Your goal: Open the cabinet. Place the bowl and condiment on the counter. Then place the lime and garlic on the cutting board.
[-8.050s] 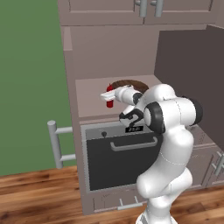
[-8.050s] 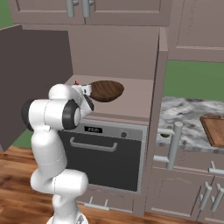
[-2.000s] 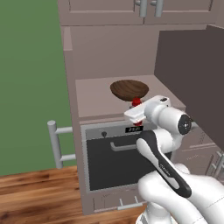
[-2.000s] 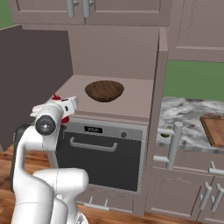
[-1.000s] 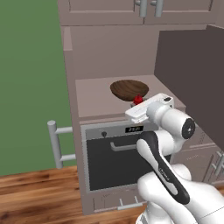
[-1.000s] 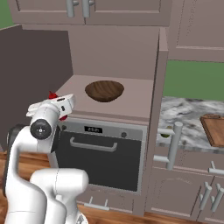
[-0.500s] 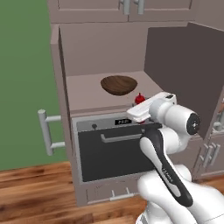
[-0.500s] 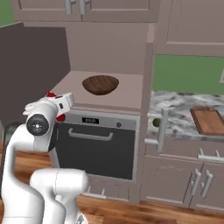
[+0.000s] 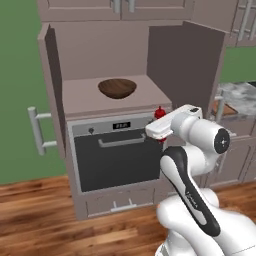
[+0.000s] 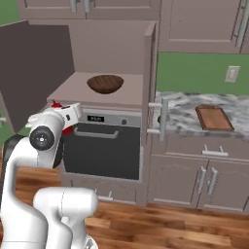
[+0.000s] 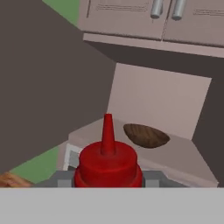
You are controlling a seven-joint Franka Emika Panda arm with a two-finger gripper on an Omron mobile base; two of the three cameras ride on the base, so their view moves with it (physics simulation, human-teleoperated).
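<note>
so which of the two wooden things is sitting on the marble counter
The cutting board, flat and rectangular, lies on the marble counter. The round dark-brown wooden bowl sits on the shelf inside the open cabinet above the oven.

The cabinet [image 9: 107,60] stands open, one door [image 9: 50,90] swung out to the left and the other [image 9: 185,65] to the right. The bowl [image 9: 117,88] sits on its shelf, toward the back, above the oven [image 9: 115,155]. The gripper [image 9: 159,125] is in front of the shelf's right edge, closed around the condiment [image 9: 159,113], which stands upright in it, nearer than the bowl. To the right of the cabinet lies the counter [image 10: 180,119], and on it, well apart from the cabinet, the cutting board [image 10: 213,118]
</note>
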